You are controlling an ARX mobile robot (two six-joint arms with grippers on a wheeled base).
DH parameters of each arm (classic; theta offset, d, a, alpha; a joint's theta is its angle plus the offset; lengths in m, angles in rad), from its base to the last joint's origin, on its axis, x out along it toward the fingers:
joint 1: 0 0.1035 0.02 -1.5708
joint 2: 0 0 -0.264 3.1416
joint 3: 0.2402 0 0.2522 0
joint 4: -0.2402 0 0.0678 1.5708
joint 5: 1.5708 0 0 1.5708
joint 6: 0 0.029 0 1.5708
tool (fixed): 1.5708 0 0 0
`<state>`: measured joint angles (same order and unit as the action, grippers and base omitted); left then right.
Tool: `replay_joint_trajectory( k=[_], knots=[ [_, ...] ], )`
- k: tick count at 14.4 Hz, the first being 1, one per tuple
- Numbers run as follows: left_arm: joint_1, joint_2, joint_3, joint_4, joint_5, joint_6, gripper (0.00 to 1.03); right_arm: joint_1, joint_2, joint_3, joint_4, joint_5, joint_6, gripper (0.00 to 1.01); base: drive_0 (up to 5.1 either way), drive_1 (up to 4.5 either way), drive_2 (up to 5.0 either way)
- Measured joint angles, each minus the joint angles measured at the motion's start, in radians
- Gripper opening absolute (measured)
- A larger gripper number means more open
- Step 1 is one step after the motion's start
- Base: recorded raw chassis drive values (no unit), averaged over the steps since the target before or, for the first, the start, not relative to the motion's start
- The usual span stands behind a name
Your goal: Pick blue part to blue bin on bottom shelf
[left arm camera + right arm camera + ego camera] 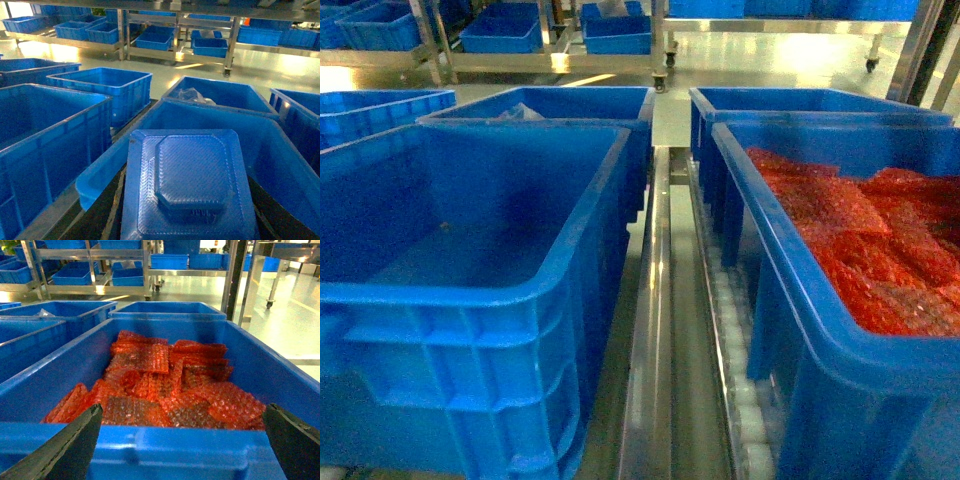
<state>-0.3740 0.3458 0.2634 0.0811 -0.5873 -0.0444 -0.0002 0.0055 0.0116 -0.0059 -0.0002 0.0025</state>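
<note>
The blue part (190, 182), a textured blocky piece with a raised octagonal top, fills the lower middle of the left wrist view. My left gripper (186, 176) is shut on it, dark fingers (102, 212) showing on both sides. It hangs over the near rim of the empty blue bin (282, 155), the large crate (470, 250) at the head view's left. My right gripper (182, 407) is open, with nothing between its fingers (65, 450), above the near rim of another crate. Neither gripper shows in the head view. The bottom shelf's steel rail (650, 330) and white rollers (735, 385) run between the crates.
A blue crate (790, 300) heaped with red packets (160, 385) stands right of the blue bin. More blue crates (560, 105) sit behind and to the left (45, 135). A far steel rack (150, 35) holds further bins across a shiny floor.
</note>
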Motion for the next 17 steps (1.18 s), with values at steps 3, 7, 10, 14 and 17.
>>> replay_joint_trajectory(
  k=[3, 7, 10, 14, 17],
  knots=[
    [-0.001, 0.007, 0.000, -0.004, 0.002, 0.000, 0.43, 0.000, 0.000, 0.000, 0.002, 0.001, 0.000, 0.98, 0.0, 0.00, 0.0],
    [-0.001, 0.002, 0.000, -0.002, 0.001, 0.000, 0.43, 0.000, 0.000, 0.000, 0.000, 0.000, 0.000, 0.98, 0.0, 0.00, 0.0],
    [-0.001, 0.001, 0.000, -0.002, 0.000, 0.000, 0.43, 0.000, 0.000, 0.000, 0.000, 0.000, 0.000, 0.98, 0.0, 0.00, 0.0],
    [-0.001, 0.001, 0.000, -0.002, 0.000, 0.000, 0.43, 0.000, 0.000, 0.000, 0.000, 0.000, 0.000, 0.98, 0.0, 0.00, 0.0],
    [-0.001, 0.001, 0.000, -0.002, 0.001, 0.000, 0.43, 0.000, 0.000, 0.000, 0.000, 0.000, 0.000, 0.98, 0.0, 0.00, 0.0]
  ],
)
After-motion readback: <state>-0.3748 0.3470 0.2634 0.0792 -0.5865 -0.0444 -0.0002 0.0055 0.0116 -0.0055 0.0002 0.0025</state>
